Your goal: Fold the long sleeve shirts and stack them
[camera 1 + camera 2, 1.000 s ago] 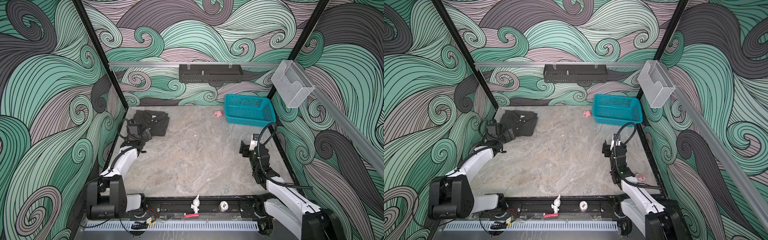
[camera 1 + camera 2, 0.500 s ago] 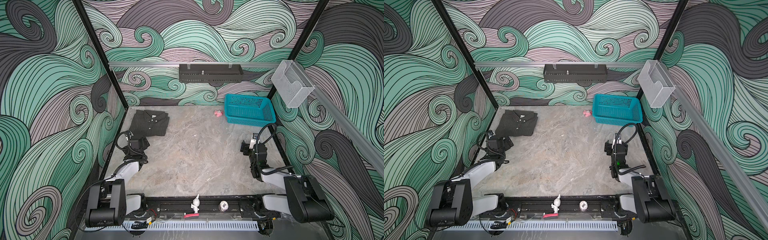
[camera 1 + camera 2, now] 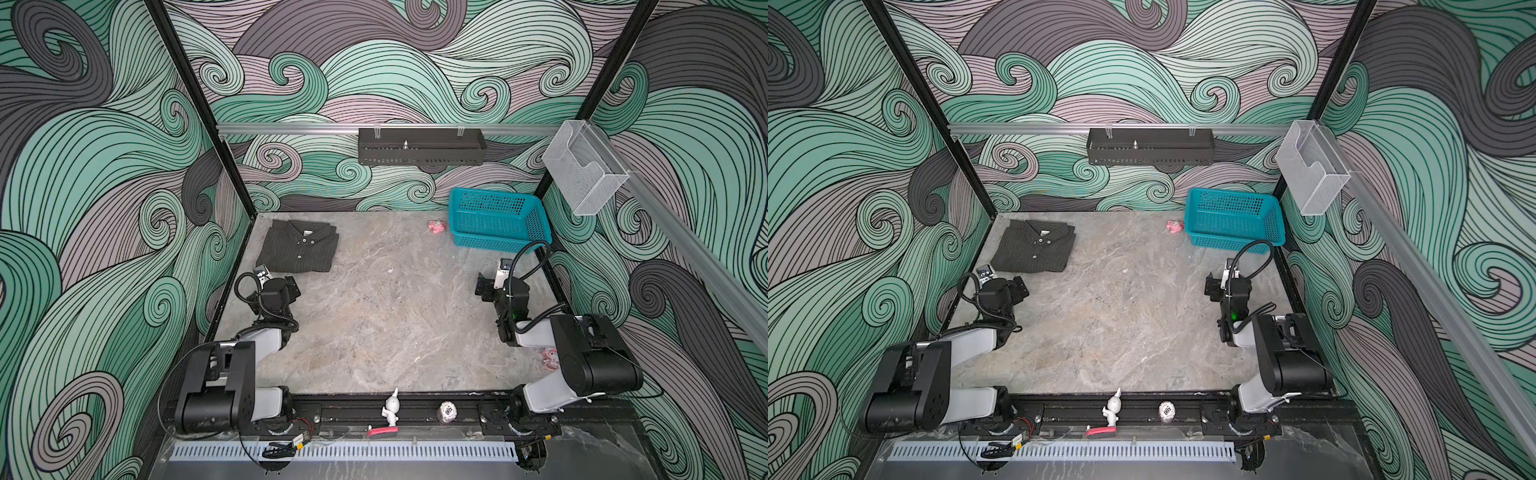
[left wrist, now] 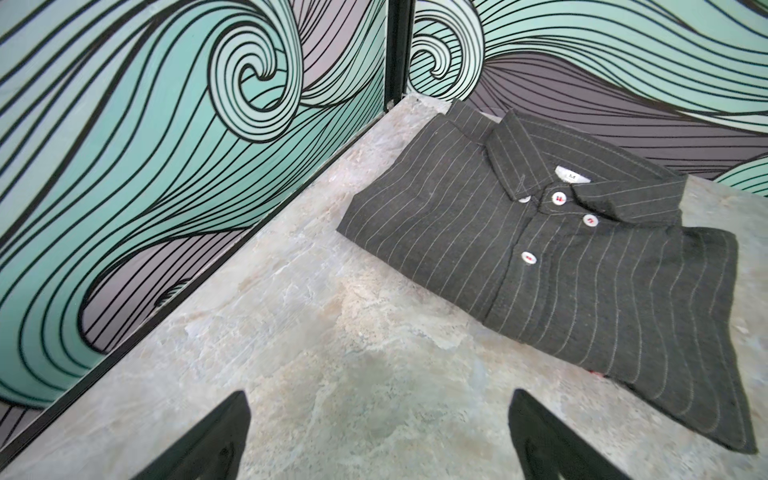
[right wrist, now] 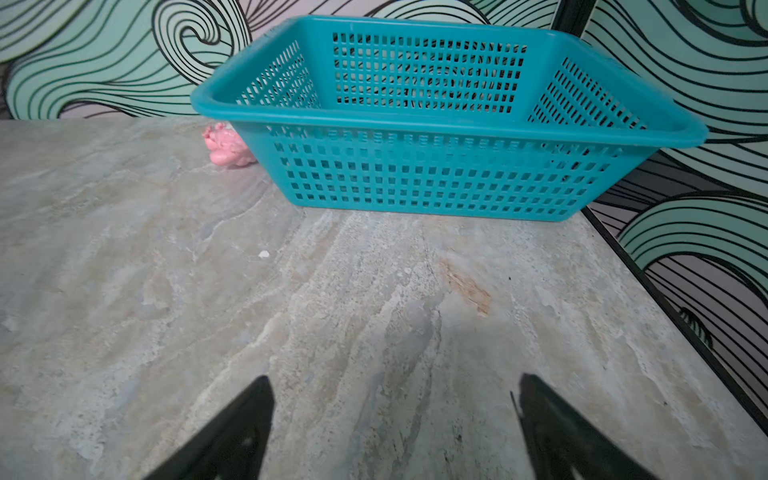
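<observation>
Black-and-white arms (image 3: 266,338), looped cables (image 3: 536,242)

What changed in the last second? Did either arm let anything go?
The left gripper drew back from the near edge of the shirt toward its base, open and empty. The right arm folded back; the right gripper barely shifted, open. Shirt, teal basket and pink toy stayed put.

Right tool (image 5: 393,377) cropped; pink toy (image 5: 226,145) half behind basket (image 5: 415,120).

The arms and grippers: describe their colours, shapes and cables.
The left arm and right arm pair bulky black joint housings with pale grey links; a black cable loops at each wrist. The left gripper and right gripper have black, tapered fingers.
</observation>
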Motion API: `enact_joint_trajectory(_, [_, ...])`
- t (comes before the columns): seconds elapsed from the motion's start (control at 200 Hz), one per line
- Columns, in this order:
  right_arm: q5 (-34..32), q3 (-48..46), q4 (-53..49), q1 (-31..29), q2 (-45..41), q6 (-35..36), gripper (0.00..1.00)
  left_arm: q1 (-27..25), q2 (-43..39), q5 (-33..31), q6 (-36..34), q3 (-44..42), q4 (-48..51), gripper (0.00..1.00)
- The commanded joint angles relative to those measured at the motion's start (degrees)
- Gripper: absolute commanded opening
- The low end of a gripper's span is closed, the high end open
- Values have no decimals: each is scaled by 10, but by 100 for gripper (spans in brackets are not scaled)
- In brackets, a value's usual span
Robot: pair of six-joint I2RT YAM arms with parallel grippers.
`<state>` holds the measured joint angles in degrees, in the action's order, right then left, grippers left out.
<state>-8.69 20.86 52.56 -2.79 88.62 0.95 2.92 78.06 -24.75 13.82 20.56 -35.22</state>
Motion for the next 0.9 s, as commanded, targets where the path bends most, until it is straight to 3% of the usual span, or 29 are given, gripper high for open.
enact_joint_trajectory(0.0, [27, 5, -5, 7, -3, -1, 100, 4, 21, 43, -32, 22, -34, 99])
enact_joint_trajectory(0.085, [24, 11, -18, 7, -4, -2, 100, 3, 57, 89, -55, 40, -31, 99])
enact_joint_trajectory(0.155, [18, 21, -36, 8, -4, -5, 100, -1, 108, 132, -105, 26, -131, 99])
enact_joint_trajectory(0.225, [17, 19, -31, 7, -4, -3, 100, -1, 112, 131, -105, 26, -129, 99])
enact_joint_trajectory(0.295, [17, 18, -33, 6, -6, -3, 100, -1, 84, 121, -74, 58, -20, 99])
enact_joint_trajectory(0.375, [16, 18, -32, 7, -6, -3, 100, -1, 104, 130, -102, 37, -98, 99])
enact_joint_trajectory(0.461, [15, 19, -34, 5, -4, -2, 100, -1, 86, 121, -78, 57, -24, 99])
enact_joint_trajectory(0.526, [12, 21, -36, 3, -4, 0, 99, -1, 96, 128, -96, 45, -70, 99])
enact_joint_trajectory(0.596, [12, 22, -36, 3, -3, 0, 100, -1, 86, 122, -81, 54, -34, 99])
enact_joint_trajectory(0.896, [11, 23, -38, 3, -2, -1, 100, -1, 88, 121, -83, 51, -44, 99])
